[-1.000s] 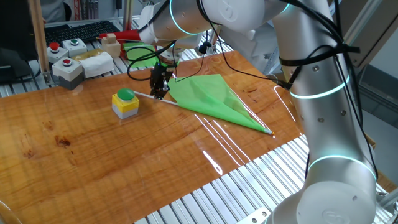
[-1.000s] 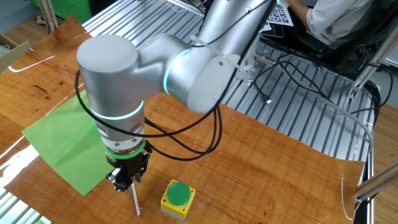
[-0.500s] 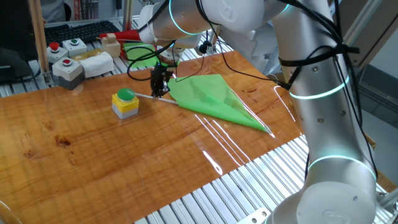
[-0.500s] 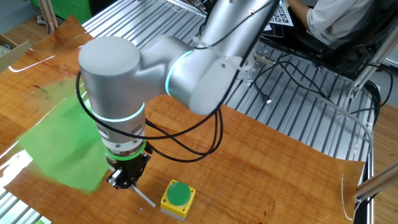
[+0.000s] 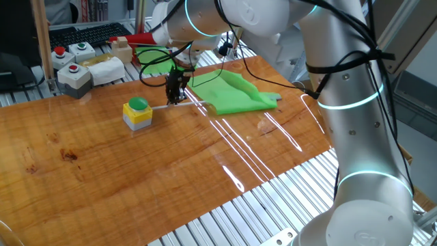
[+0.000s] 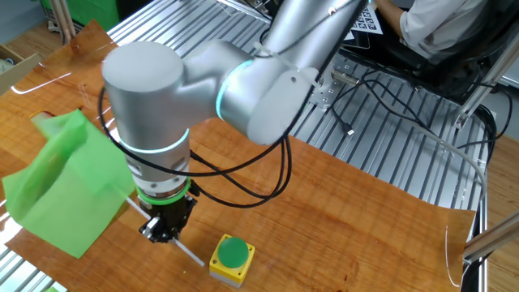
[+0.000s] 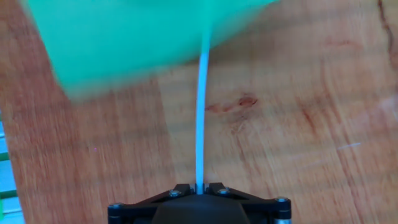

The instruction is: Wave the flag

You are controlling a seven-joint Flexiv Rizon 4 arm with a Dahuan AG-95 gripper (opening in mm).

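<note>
The flag is a large bright green sheet [image 5: 235, 94] on a thin white stick [image 5: 179, 105]. It is lifted off the wooden table and folds in the air. It also shows in the other fixed view [image 6: 69, 191] and, blurred, in the hand view [image 7: 124, 40]. My gripper [image 5: 177, 97] is shut on the stick near its bare end. In the other fixed view the gripper [image 6: 165, 229] points down over the table. In the hand view the gripper [image 7: 199, 188] has its jaws closed round the white stick [image 7: 202, 112].
A yellow box with a green button [image 5: 137, 113] stands just left of the gripper, also in the other fixed view [image 6: 231, 257]. A smaller green sheet [image 5: 156, 60] and grey button boxes [image 5: 74, 68] lie at the back. The wooden table [image 5: 136, 171] ends at metal rails in front.
The flag has swung up and to the back: the green sheet, flat on the table a second ago, now hangs folded in the air. The gripper has closed on the stick.
</note>
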